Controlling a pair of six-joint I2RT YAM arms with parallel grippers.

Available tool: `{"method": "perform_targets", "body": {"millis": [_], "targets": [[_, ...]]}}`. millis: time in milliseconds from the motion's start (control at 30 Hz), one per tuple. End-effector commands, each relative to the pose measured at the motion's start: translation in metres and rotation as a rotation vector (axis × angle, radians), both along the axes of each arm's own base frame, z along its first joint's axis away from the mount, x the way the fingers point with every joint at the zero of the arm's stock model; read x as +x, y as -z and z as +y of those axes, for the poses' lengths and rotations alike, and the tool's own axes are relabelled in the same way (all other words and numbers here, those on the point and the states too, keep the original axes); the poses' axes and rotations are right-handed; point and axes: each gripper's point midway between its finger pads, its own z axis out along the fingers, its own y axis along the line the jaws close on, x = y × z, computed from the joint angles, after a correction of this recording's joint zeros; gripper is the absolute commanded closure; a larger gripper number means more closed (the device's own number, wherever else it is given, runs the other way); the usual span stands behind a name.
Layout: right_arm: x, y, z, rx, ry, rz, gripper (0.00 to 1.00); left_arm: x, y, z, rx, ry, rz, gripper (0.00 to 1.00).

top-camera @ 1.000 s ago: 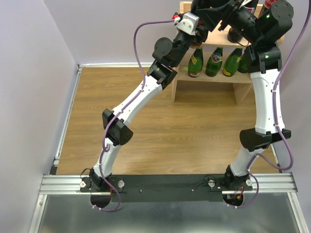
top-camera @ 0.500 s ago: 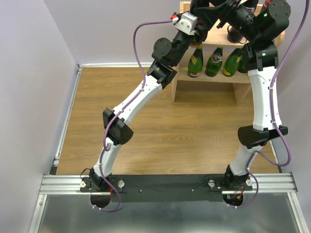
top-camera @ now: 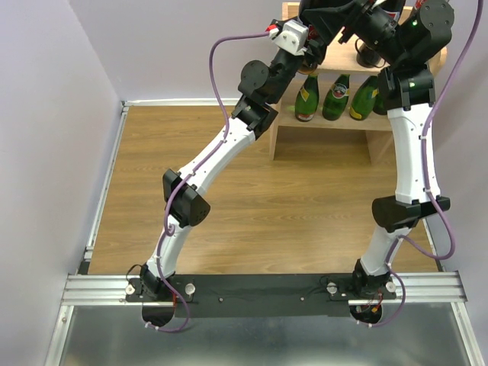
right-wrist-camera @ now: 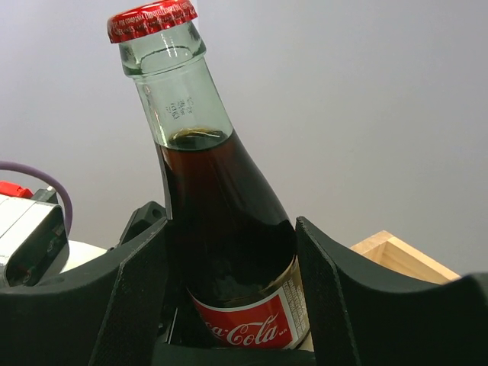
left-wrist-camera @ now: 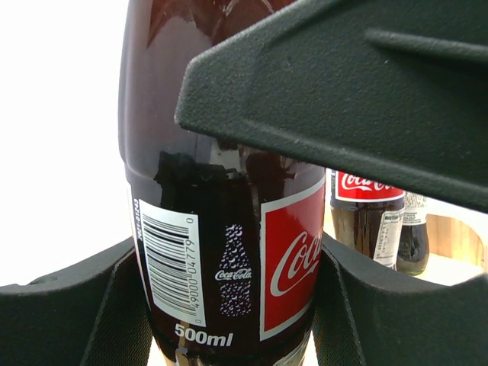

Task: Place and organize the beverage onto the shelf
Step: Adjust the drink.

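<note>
My left gripper (left-wrist-camera: 229, 320) squeezes the cola bottle (left-wrist-camera: 206, 191) tight on both sides. Its red label (left-wrist-camera: 293, 259) says Coca-Cola, and white letters say 500ml by the bar code (left-wrist-camera: 171, 267). My right gripper (right-wrist-camera: 232, 305) hugs the same bottle too, pads (right-wrist-camera: 320, 297) on the glass, red cap (right-wrist-camera: 151, 19) above. Behind stand two more cola bottles (left-wrist-camera: 370, 221) on the shelf (right-wrist-camera: 396, 255). Green bottles (top-camera: 336, 95) sit on its lower board.

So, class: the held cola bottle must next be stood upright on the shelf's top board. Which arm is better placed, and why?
Left, probably. The left pincer clasps the cola bottle squarely at the label, with two more bottles standing just beyond; that same cola bottle leans in the right pincer.
</note>
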Motion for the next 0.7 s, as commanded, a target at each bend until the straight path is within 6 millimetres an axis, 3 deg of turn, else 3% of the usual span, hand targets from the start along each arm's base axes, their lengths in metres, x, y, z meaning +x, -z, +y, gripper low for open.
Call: {"method": "perform_targets", "body": {"millis": [0, 133, 300, 667], "targets": [[0.0258, -0.0059, -0.0174, 0.051, 0.122, -0.016, 0.34, -0.0458, -0.0673, 0.0293, -0.155, 0.035, -0.201, 0.94], [0.0284, -0.0038, -0.0169, 0.049, 0.123, -0.014, 0.34, -0.0456, -0.0666, 0.029, -0.155, 0.034, -0.195, 0.82], [0.0305, -0.0032, -0.017, 0.051, 0.129, -0.013, 0.34, -0.0448, -0.0645, 0.0273, -0.152, 0.039, -0.191, 0.74], [0.0348, -0.0015, -0.0191, 0.044, 0.147, -0.021, 0.35, -0.0428, -0.0583, 0.0207, -0.147, 0.059, -0.182, 0.64]]}}
